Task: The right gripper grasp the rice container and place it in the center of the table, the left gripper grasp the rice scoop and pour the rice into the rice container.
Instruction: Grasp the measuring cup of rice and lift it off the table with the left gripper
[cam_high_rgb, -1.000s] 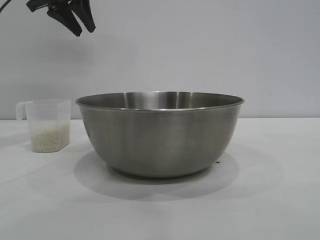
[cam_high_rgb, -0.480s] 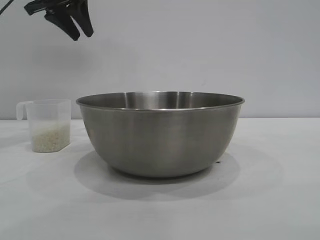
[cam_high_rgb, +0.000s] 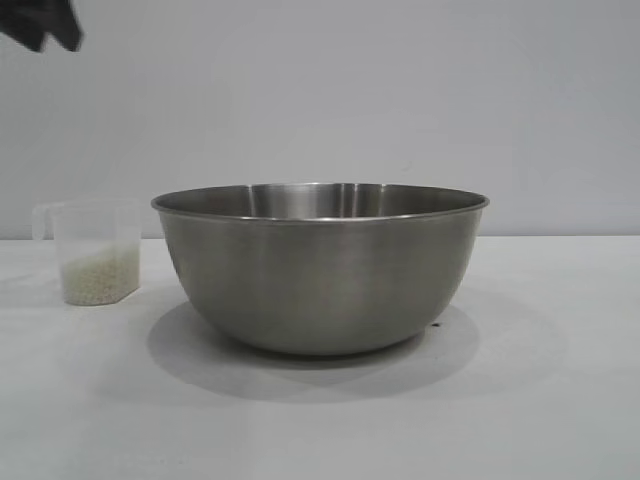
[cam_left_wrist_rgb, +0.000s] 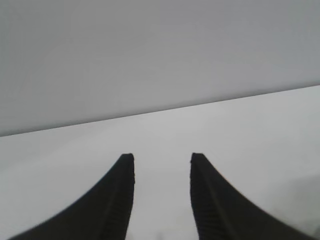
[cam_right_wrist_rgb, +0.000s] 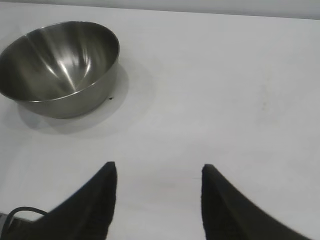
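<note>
From outside, rice container sat mid-table, rice scoop standing near it, still part-filled; left gripper was high above, empty. Left wrist: jaws apart, nothing between. Right wrist: right gripper spread, empty, well off bowl; scoop looked light, slick, best taken by handle

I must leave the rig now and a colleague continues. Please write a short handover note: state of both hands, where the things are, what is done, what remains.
Left hand: open, holding nothing, high at the exterior view's upper left corner, above the rice scoop.
Right hand: open, empty, over bare table, apart from the steel bowl.
Steel bowl: upright in the middle of the table; its polished inside shows no rice in the right wrist view.
Rice scoop: upright to the bowl's left, apart from it, rice in its bottom.
Done: bowl placed.
Left: grasp the scoop, pour the rice into the bowl.
</note>
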